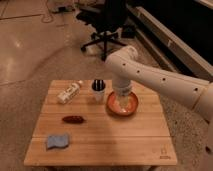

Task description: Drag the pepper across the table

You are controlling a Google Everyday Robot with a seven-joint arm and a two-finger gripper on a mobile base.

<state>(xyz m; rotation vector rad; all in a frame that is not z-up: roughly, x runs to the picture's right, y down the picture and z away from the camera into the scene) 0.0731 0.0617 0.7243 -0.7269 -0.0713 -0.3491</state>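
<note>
While my arm reaches in from the right, everything on the light plank worktop (pixel 115 137) can be read from its left side across. Nearest the left front corner lies a crumpled blue-grey cloth (pixel 58 141), flat on the wood. Behind it, toward the far left corner, a white bottle (pixel 70 92) lies on its side, set at a slant. Between those two, a little to the right of the cloth and well apart from both, sits the pepper (pixel 73 119): small, dark red and glossy, lying lengthwise along the planks on the left half of the worktop, with bare wood all round it. Further right, near the far edge, a small white cup (pixel 98 92) stands upright with something dark poking out of its top. Just beside the cup is a round orange-red bowl (pixel 131 111), close to the middle of the far side. My tool (pixel 122 96) hangs straight down over that bowl, high above its rim, well apart from the pepper; whether it is spread or pressed together I cannot tell. My white arm (pixel 165 85) runs from there up and off to the right. A small dark logo (pixel 163 151) marks the right front corner. Beyond the worktop, a black office chair (pixel 107 25) stands on the shiny floor (pixel 30 45).
</note>
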